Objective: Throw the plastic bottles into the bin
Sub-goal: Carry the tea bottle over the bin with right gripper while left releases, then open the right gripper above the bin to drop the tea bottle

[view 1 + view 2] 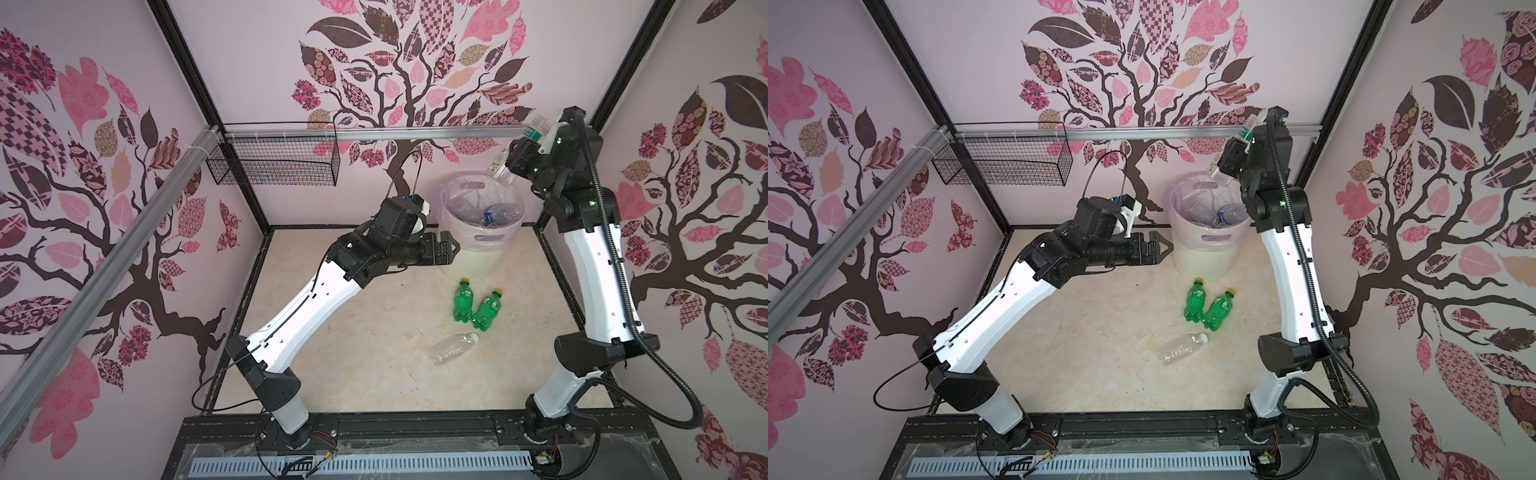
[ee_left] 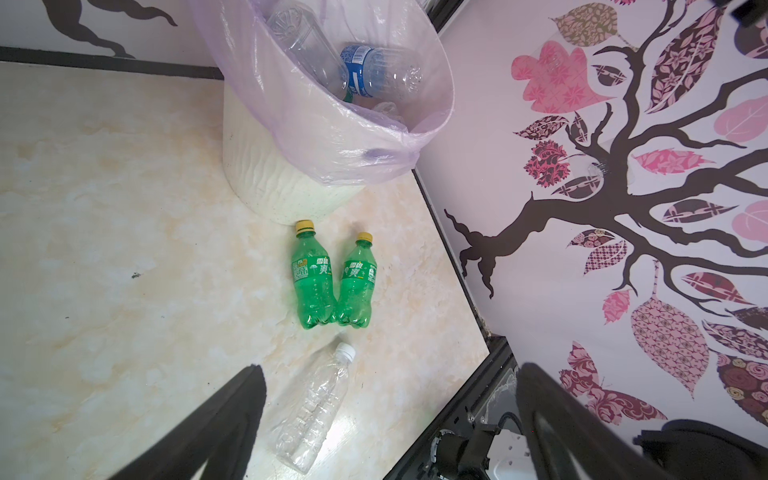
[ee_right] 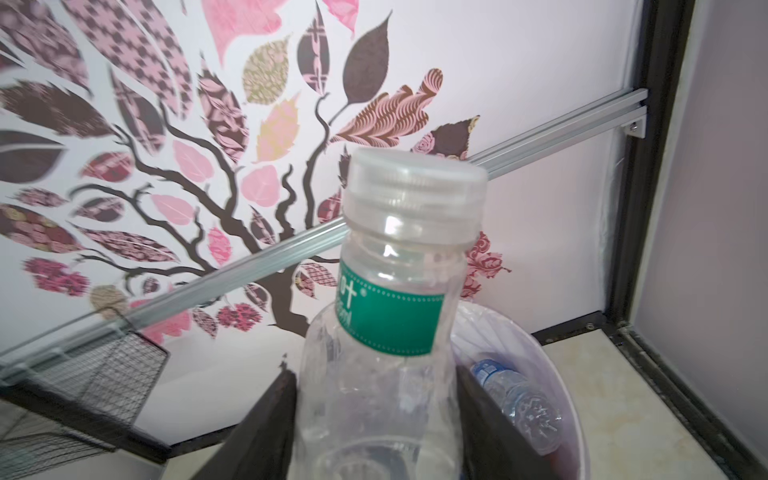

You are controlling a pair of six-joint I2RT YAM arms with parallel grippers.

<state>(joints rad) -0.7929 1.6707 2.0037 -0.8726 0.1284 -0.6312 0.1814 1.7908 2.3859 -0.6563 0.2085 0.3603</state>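
My right gripper [image 1: 510, 162] hangs high over the bin's [image 1: 469, 266] far right rim, shut on a clear bottle with a green label [image 3: 395, 316], cap pointing up; both fingers press its sides in the right wrist view. The lilac-lined bin [image 2: 266, 174] holds several clear bottles [image 2: 374, 70]. Two green bottles with yellow caps [image 1: 462, 300] [image 1: 487, 309] lie side by side on the floor in front of the bin. A clear white-capped bottle [image 1: 455, 348] lies nearer. My left gripper [image 1: 455, 247] stands open and empty beside the bin's left wall.
A black wire basket [image 1: 274, 162] hangs on the back rail at the left. Patterned walls close the cell on three sides. A black frame edge [image 2: 457, 257] runs along the floor's right side. Both arm bases sit on the front rail.
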